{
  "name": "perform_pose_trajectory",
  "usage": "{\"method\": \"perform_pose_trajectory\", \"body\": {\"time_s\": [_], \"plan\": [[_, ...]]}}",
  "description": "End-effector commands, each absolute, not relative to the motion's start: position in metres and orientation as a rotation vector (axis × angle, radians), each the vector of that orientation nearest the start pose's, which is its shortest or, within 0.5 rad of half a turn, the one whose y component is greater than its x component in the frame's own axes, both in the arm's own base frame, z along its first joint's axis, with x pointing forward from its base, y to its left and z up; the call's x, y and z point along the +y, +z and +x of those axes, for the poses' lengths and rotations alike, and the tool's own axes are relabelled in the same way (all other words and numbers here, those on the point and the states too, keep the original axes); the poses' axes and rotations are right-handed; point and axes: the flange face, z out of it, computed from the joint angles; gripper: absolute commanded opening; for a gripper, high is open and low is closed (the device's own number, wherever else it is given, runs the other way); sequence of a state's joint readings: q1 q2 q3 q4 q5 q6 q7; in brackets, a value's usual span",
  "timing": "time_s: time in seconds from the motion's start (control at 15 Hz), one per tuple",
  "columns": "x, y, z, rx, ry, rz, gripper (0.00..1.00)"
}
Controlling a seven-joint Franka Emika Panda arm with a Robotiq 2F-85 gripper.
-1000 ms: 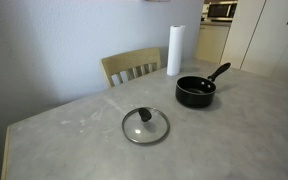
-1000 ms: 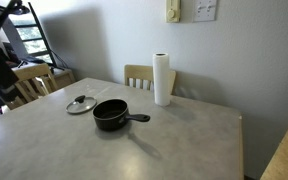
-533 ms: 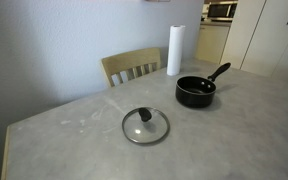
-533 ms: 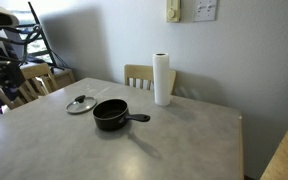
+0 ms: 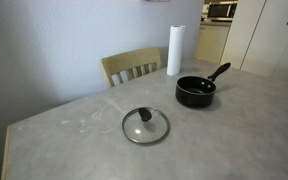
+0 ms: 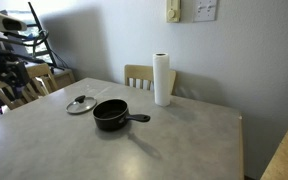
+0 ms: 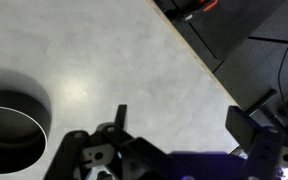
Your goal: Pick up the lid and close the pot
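The lid (image 5: 145,126), clear glass with a metal rim and a black knob, lies flat on the grey table (image 5: 74,135); it also shows in an exterior view (image 6: 80,104). The pot (image 5: 195,91), a small black saucepan with a long handle, stands uncovered a little apart from the lid, as seen in both exterior views (image 6: 111,115). In the wrist view my gripper (image 7: 180,112) is open and empty above bare table. A round dark vessel with a bright rim, seemingly the pot (image 7: 9,130), sits at that view's left edge. My arm is partly visible among dark clutter at an exterior view's left edge (image 6: 6,72).
A tall white paper towel roll (image 5: 174,50) stands behind the pot near the table's far edge (image 6: 162,80). A wooden chair (image 5: 131,67) is at that edge. The wrist view shows the table's edge with dark equipment and cables (image 7: 254,30) beyond it.
My arm at the left edge of an exterior view has shifted slightly. The lid and the pot have not moved.
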State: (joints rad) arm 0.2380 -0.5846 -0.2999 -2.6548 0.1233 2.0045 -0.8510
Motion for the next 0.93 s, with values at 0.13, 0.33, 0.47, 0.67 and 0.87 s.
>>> {"method": "perform_pose_trajectory", "body": {"time_s": [0.13,0.33,0.47,0.67,0.87], "plan": [[0.001,0.41,0.374,-1.018,-0.135,-2.704,1.0],[0.029,0.409,0.405,-0.916,-0.256,-2.765,1.0],[0.054,0.4,0.426,-0.868,-0.285,-2.814,1.0],[0.102,0.382,0.457,-0.791,-0.278,-2.896,1.0],[0.114,0.383,0.45,-0.78,-0.294,-2.919,1.0]]}}
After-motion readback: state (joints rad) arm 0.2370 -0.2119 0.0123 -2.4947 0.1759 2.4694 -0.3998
